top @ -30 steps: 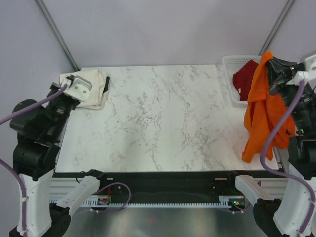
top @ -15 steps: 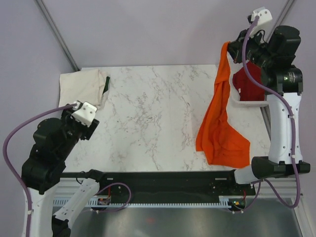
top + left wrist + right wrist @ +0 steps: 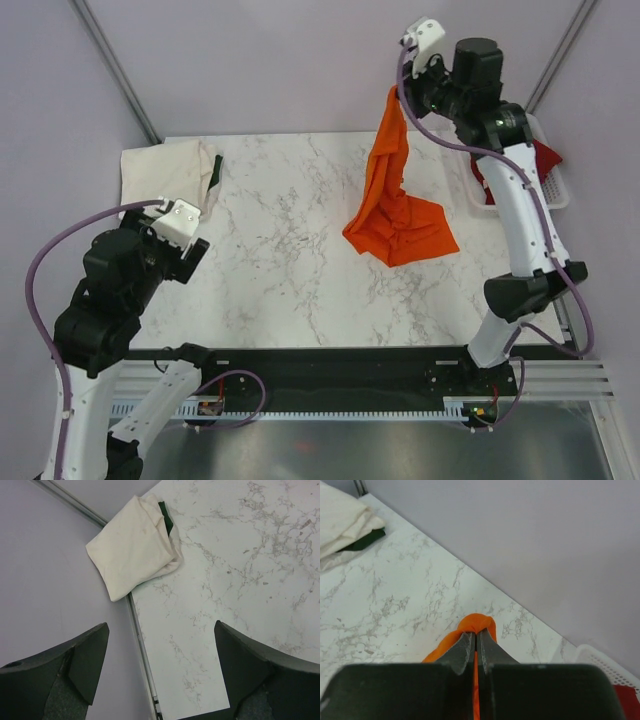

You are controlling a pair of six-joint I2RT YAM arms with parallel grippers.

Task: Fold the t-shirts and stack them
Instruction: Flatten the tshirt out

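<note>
High over the table's far right, my right gripper [image 3: 396, 92] [image 3: 476, 635] is shut on the top of the bright orange t-shirt [image 3: 392, 170] [image 3: 479, 622]. The shirt hangs down from it, and its lower part lies bunched on the marble. The cream-white t-shirt [image 3: 168, 175] [image 3: 134, 547] lies folded at the far left corner. My left gripper [image 3: 188, 250] [image 3: 160, 627] hovers nearer than that shirt, above the table's left edge, open and holding nothing. Behind my right arm, the dark red t-shirt [image 3: 546, 156] [image 3: 627, 700] shows partly inside the basket.
The white lattice basket [image 3: 556, 190] [image 3: 600, 660] stands at the far right edge. A dark green cloth [image 3: 217, 170] [image 3: 165, 519] peeks out from under the cream-white shirt. The marble table [image 3: 280, 250] ends close below my left gripper.
My right arm swung left from the basket, carrying the orange shirt out over the table. My left gripper opened and drew back toward the near side.
</note>
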